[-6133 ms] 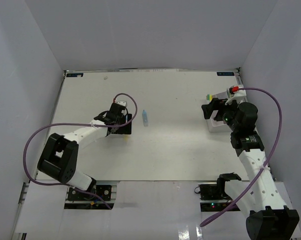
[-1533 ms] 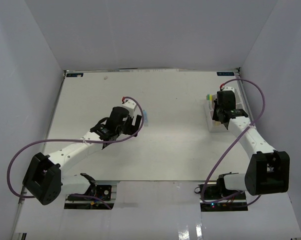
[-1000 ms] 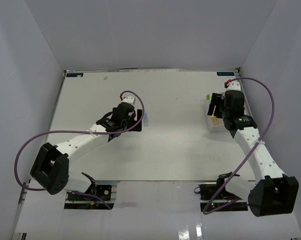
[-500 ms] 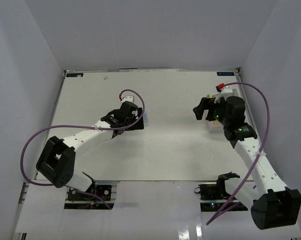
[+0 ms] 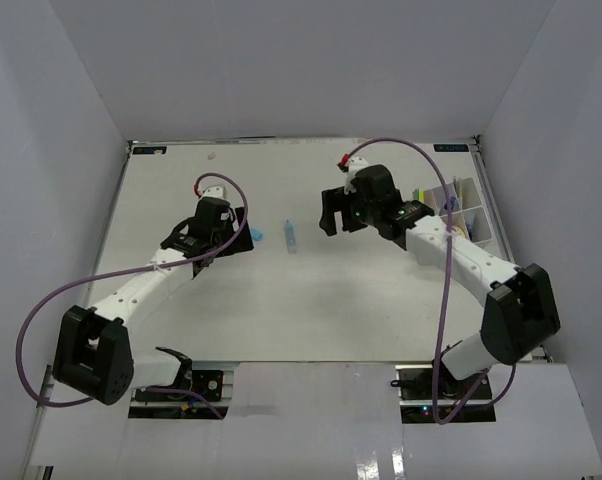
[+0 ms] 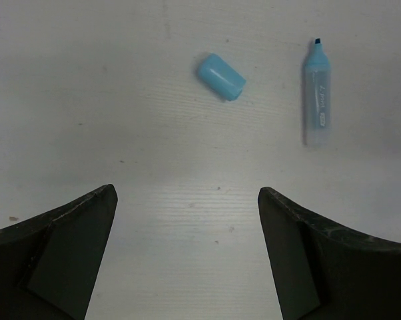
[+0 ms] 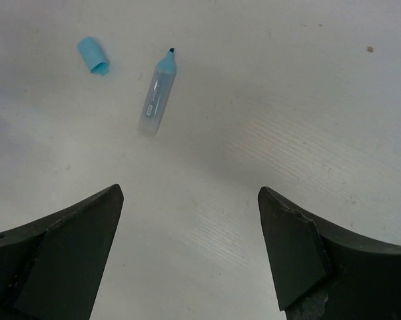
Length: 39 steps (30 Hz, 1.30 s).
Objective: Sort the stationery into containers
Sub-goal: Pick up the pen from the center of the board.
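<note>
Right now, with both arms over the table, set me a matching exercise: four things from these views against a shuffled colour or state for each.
Things:
1. light-blue highlighter
2. light-blue cap
3. organizer box
4. left gripper

States:
a. white, divided into compartments
b. open, holding nothing
c. lying loose, off its pen
d. tip bare, lying flat

Pairs: 1-d, 2-c, 3-a, 4-b.

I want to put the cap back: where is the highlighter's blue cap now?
In the top view, the blue cap lies on the table between the left gripper and the uncapped highlighter, touching neither.
</note>
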Each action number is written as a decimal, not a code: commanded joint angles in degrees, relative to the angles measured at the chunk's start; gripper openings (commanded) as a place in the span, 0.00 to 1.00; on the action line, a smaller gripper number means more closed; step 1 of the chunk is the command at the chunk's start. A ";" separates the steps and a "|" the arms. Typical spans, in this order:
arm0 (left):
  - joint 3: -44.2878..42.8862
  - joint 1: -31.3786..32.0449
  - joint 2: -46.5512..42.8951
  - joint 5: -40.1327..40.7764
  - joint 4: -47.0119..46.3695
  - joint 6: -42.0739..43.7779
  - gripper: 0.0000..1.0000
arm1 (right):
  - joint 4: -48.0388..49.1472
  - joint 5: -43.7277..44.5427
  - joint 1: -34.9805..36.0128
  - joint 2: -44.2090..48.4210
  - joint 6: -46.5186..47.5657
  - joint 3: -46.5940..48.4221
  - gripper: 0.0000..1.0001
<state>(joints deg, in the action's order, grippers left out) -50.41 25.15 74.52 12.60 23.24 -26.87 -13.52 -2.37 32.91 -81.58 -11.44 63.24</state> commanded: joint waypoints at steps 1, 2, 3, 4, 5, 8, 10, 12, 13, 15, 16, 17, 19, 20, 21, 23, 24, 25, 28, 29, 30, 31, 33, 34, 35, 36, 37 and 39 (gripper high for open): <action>2.51 -3.43 -4.03 -3.20 0.84 2.96 0.98 | -4.84 5.18 3.65 -6.90 -1.83 9.75 0.88; 3.56 -3.79 -4.47 -3.02 0.84 3.66 0.98 | -6.16 6.32 4.27 -11.28 -1.83 12.14 0.88; 4.09 -4.05 -5.34 -2.93 0.75 3.84 0.98 | -9.13 6.50 5.49 -13.49 -1.92 14.60 0.88; 4.62 -4.40 -5.79 -3.11 0.40 4.11 0.98 | -10.38 6.94 6.20 -15.43 -1.92 19.41 0.87; 5.41 -4.58 -6.05 -3.11 0.14 4.63 0.98 | -11.34 7.90 7.34 -19.28 -1.83 21.64 0.87; 5.41 -5.11 -7.02 -3.28 0.22 4.73 0.98 | -14.95 10.27 8.92 -26.23 -2.27 29.29 0.87; 5.50 -5.63 -7.63 -3.63 0.22 4.55 0.98 | -17.14 11.77 9.98 -31.06 -2.44 34.37 0.87; 5.67 -5.90 -8.07 -3.90 0.22 4.29 0.98 | -18.56 12.30 10.68 -34.24 -2.62 37.73 0.86; 5.76 -5.99 -8.60 -3.99 0.22 4.29 0.98 | -19.95 12.48 11.04 -37.22 -2.71 39.31 0.86; 5.85 -5.99 -9.13 -3.99 0.05 4.11 0.98 | -21.11 13.36 11.65 -39.78 -2.97 43.36 0.85; 5.94 -5.99 -9.30 -4.07 0.13 4.11 0.98 | -21.37 13.53 11.83 -40.84 -3.15 44.24 0.84; 6.03 -5.99 -9.65 -4.08 0.05 4.11 0.98 | -21.72 13.71 12.00 -42.76 -3.32 45.12 0.83; 6.12 -5.99 -9.83 -4.25 -0.04 4.11 0.98 | -21.81 14.41 12.36 -44.45 -3.50 47.05 0.80; 6.03 -5.99 -9.92 -4.25 -0.04 4.20 0.98 | -22.07 14.93 12.53 -45.85 -3.59 47.76 0.79; 6.03 -5.99 -10.01 -4.51 0.05 4.20 0.98 | -22.16 15.11 12.62 -46.64 -3.59 48.81 0.76; 6.03 -6.07 -10.01 -4.78 -0.04 4.11 0.98 | -22.16 15.82 12.53 -48.58 -3.50 49.69 0.74; 6.03 -6.07 -10.01 -5.04 0.05 4.11 0.98 | -22.17 16.25 12.62 -49.19 -3.50 50.48 0.73; 6.03 -6.07 -10.01 -5.13 0.05 4.02 0.98 | -22.25 16.52 12.53 -50.33 -3.50 50.66 0.72; 6.03 -6.07 -9.92 -5.57 -0.04 4.02 0.98 | -21.46 17.22 12.71 -51.75 -3.59 50.66 0.70; 6.20 -6.07 -9.83 -5.74 -0.04 4.02 0.98 | -21.11 17.40 12.62 -51.84 -3.67 50.40 0.70; 6.12 -6.07 -9.83 -5.83 -0.13 4.02 0.98 | -19.63 17.40 12.71 -51.84 -3.76 49.96 0.69; 6.20 -6.07 -9.75 -5.92 -0.22 4.02 0.98 | -18.83 17.40 12.71 -51.58 -3.94 48.65 0.68; 6.12 -6.07 -9.75 -5.92 -0.13 3.93 0.98 | -17.17 17.40 12.80 -51.49 -4.03 47.68 0.66; 6.12 -6.07 -9.75 -5.92 -0.13 4.02 0.98 | -16.98 17.66 12.80 -51.66 -4.11 47.33 0.66; 6.12 -6.07 -9.75 -5.92 -0.13 4.02 0.98 | -16.89 18.10 12.80 -51.75 -4.20 47.41 0.65; 6.20 -6.07 -9.75 -5.92 -0.13 4.02 0.98 | -16.63 18.28 12.80 -51.92 -4.29 47.24 0.64; 6.29 -6.07 -9.75 -5.92 -0.13 3.93 0.98 | -16.11 18.63 12.80 -52.19 -4.29 47.06 0.64; 6.29 -6.07 -9.75 -6.01 -0.22 3.93 0.98 | -15.58 18.81 12.80 -52.28 -4.38 46.53 0.62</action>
<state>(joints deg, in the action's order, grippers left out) -44.58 19.29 66.19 7.35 23.73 -22.98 -31.92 14.70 45.41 -133.27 -14.87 110.65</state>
